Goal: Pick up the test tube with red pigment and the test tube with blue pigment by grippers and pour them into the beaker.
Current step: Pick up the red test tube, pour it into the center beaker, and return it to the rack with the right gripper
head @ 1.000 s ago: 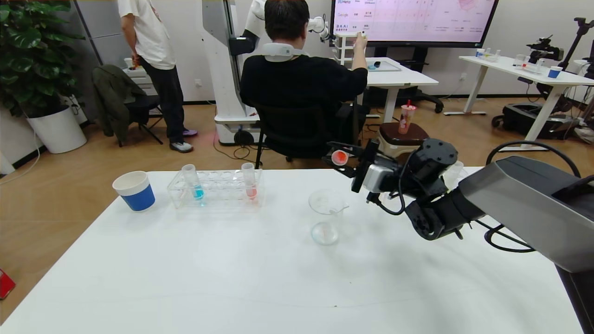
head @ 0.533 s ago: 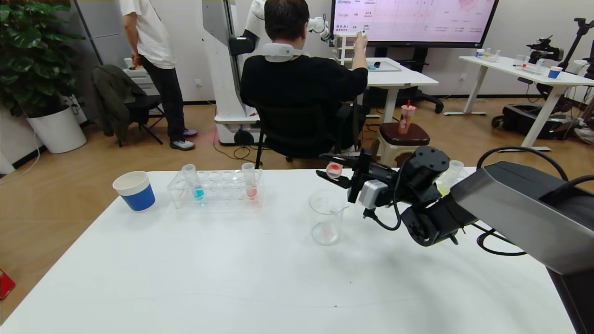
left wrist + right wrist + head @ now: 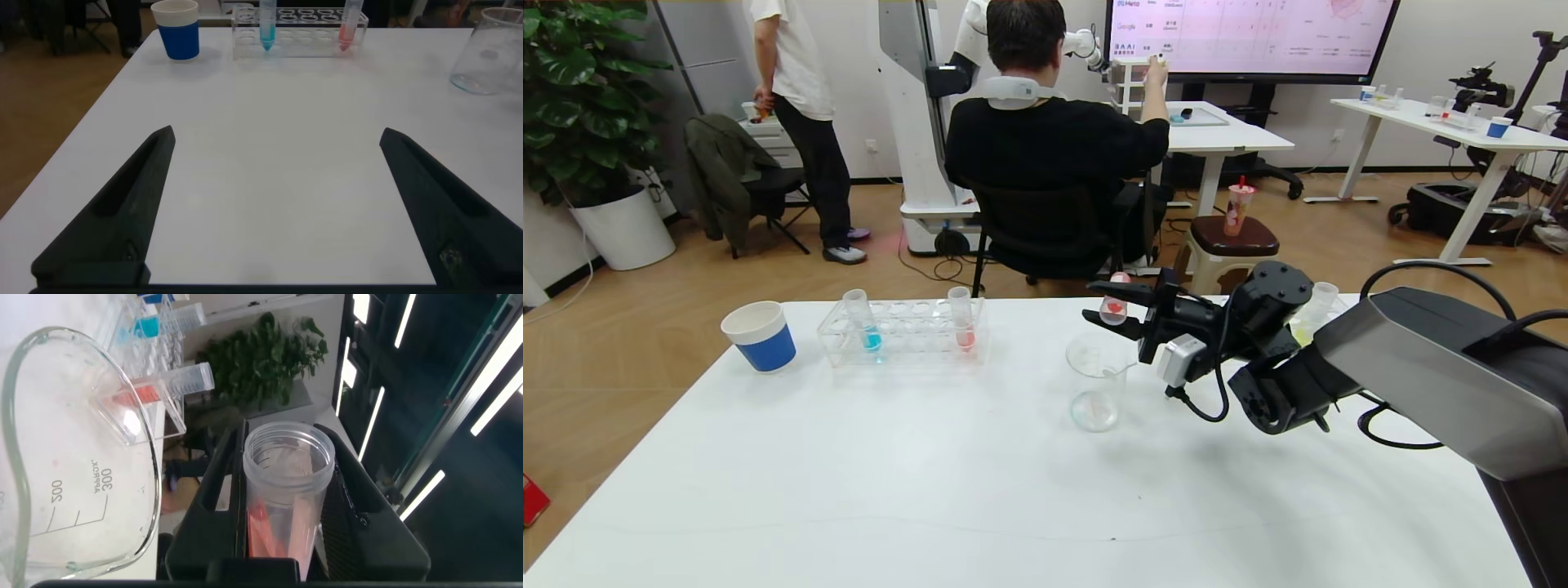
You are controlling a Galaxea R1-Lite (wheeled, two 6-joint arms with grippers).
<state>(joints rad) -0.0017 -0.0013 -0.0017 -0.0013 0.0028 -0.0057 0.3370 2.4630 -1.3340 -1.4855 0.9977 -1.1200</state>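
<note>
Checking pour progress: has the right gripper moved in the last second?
Yes. The right gripper, shut on the red test tube, dropped and shifted left toward the beaker.

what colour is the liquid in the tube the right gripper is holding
Orange-red. The test tube with red pigment sits in the right gripper; it shows best in the right wrist view.

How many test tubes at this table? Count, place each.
4: blue tube and red tube in the rack; held red tube in the right tool; pale tube partly hidden behind that arm.
</note>
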